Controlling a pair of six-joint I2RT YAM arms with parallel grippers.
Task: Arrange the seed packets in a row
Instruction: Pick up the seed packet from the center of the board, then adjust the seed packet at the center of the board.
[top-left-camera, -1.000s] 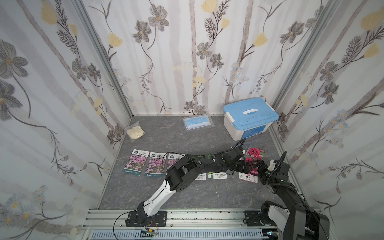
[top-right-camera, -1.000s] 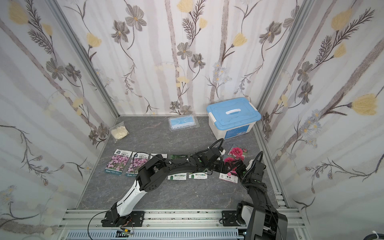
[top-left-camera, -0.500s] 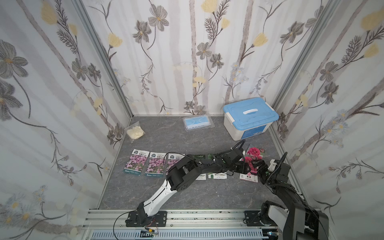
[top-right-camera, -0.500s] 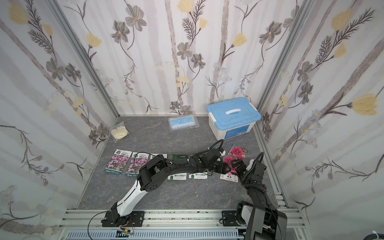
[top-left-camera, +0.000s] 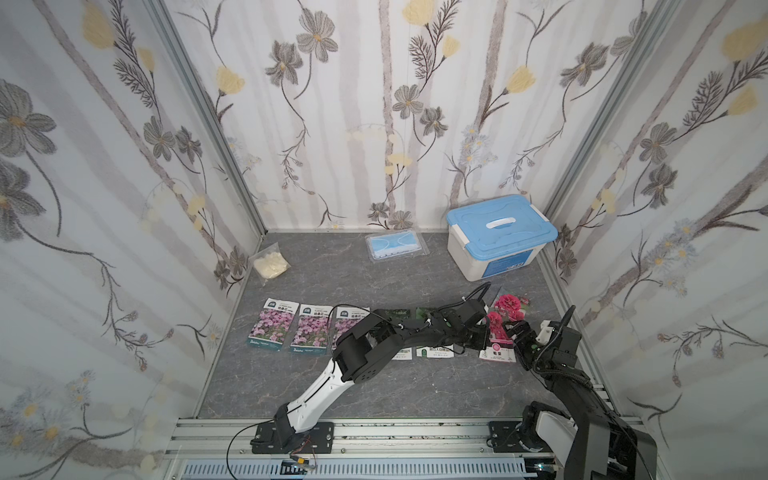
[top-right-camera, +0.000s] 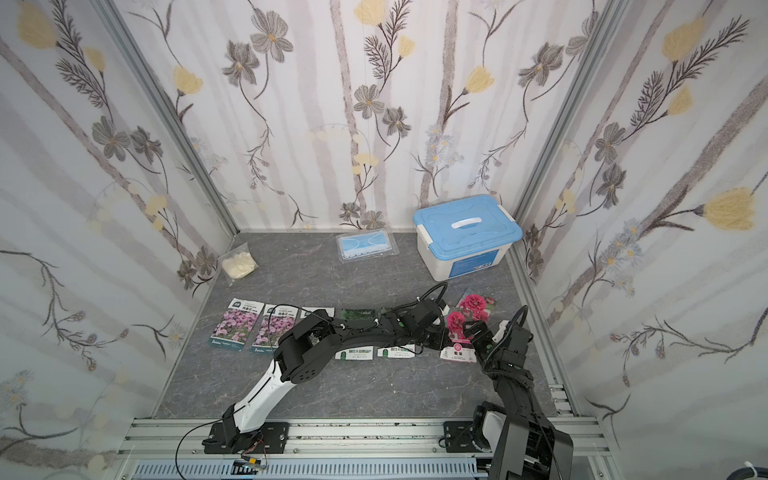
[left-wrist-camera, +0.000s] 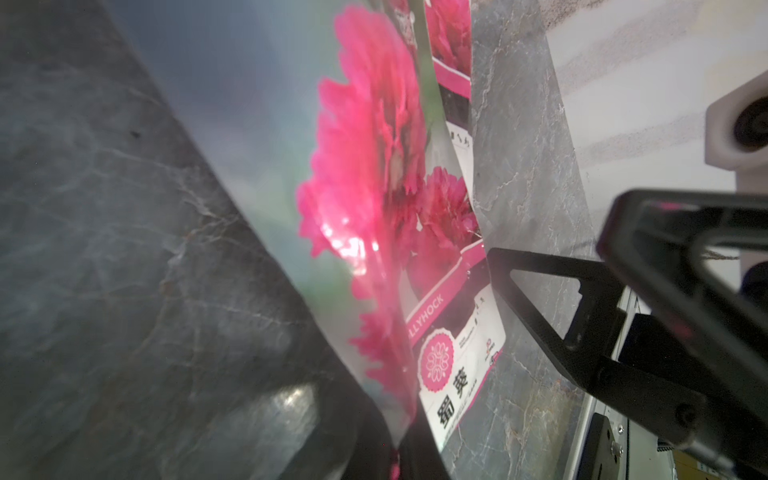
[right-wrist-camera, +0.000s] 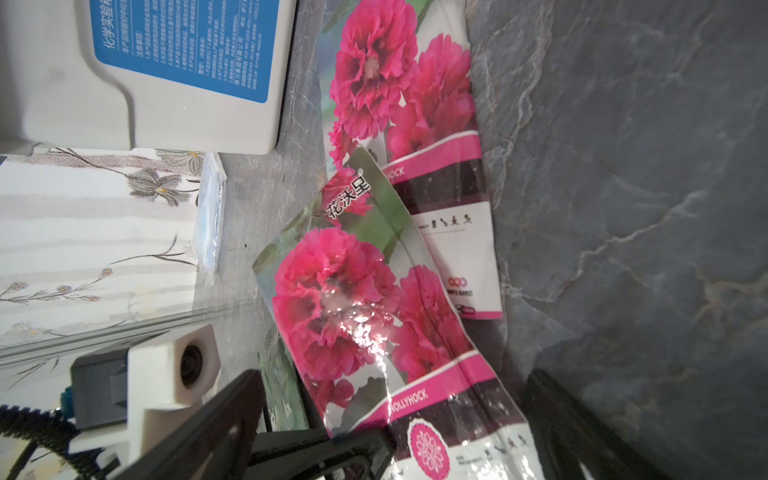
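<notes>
Top views: purple packets (top-left-camera: 274, 328) and gourd packets (top-left-camera: 434, 352) lay rowed on counter (top-left-camera: 332, 274). Left fingers (top-left-camera: 478, 337) met red-pink packet (top-left-camera: 495, 325). Right fingers (top-left-camera: 520, 332) stood spread, empty.
Left wrist: packet edge was pinched tight, so the grasp step was in hand.
Right wrist: second red-pink packet (right-wrist-camera: 415, 104) lay behind.
Next, likely: carry into row.

Both top views: high at the near edge, looking steeply down, sharing the whole table (top-left-camera: 415, 386). Wrist views — very close, low over it, both catching the nearer hollyhock packet (right-wrist-camera: 353, 299).
</notes>
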